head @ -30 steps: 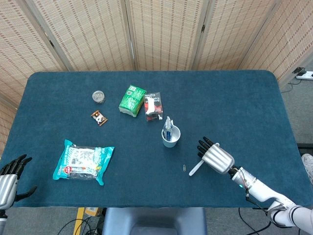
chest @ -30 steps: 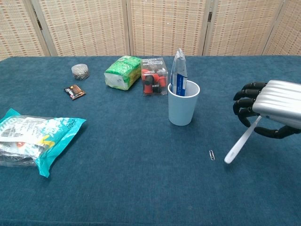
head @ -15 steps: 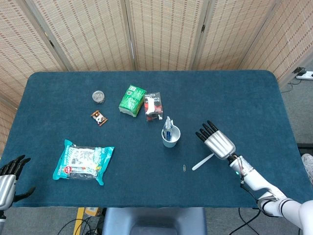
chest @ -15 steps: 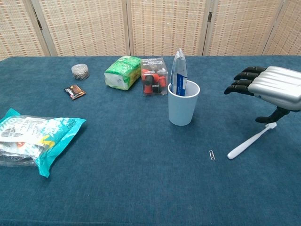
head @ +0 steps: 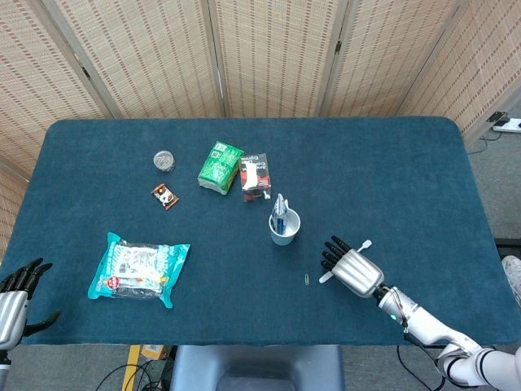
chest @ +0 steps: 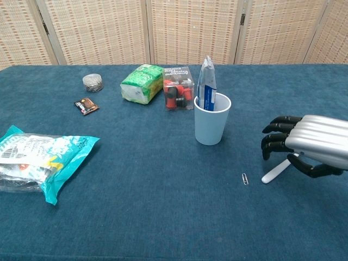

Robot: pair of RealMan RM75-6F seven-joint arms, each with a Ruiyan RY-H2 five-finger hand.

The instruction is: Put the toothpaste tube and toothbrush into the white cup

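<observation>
Chest view puts the right hand (chest: 304, 152) low over the bench (chest: 163, 217), fingers curled down around the white toothbrush (chest: 273, 172), whose free end pokes out below them. Whether it truly grips the brush or only cages it against the cloth I cannot tell. From the head view the brush (head: 325, 277) shows at both sides of that hand (head: 352, 266), so the hold, if any, is near mid-handle. The brush looks light, stiff and slick; mid-handle seems a fair spot to pinch. Just beside the fingers lies a paperclip (chest: 245, 179). Farther out, up and to the hand's left, stands the white cup (chest: 212, 119) with the toothpaste tube (chest: 206, 81) already upright in it. The left hand (head: 18, 293) rests idle and open far off at the bench corner.
</observation>
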